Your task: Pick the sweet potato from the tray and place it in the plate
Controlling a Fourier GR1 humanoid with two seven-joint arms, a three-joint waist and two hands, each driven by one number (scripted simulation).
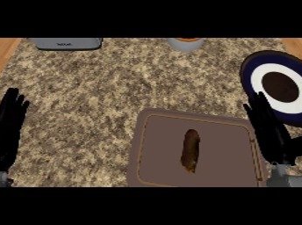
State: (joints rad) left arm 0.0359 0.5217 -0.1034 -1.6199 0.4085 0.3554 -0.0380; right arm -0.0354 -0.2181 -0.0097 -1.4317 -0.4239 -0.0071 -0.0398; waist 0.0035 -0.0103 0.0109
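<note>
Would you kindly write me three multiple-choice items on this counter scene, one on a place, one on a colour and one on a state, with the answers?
1. Where does the sweet potato lie?
A. on the plate
B. on the tray
C. on the bare counter

2. What colour is the plate's outer rim?
A. dark blue
B. red
C. green

3. How is the right robot hand?
A. curled round the sweet potato
B. pressing flat on the plate
C. open, fingers straight, holding nothing

Answers:
1. B, since it lies lengthwise in the middle of the brown tray.
2. A, as a dark blue band rings the white one and the brown centre.
3. C, for it stands at the tray's right edge with straight fingers, as the left robot hand does at the view's left.
</note>
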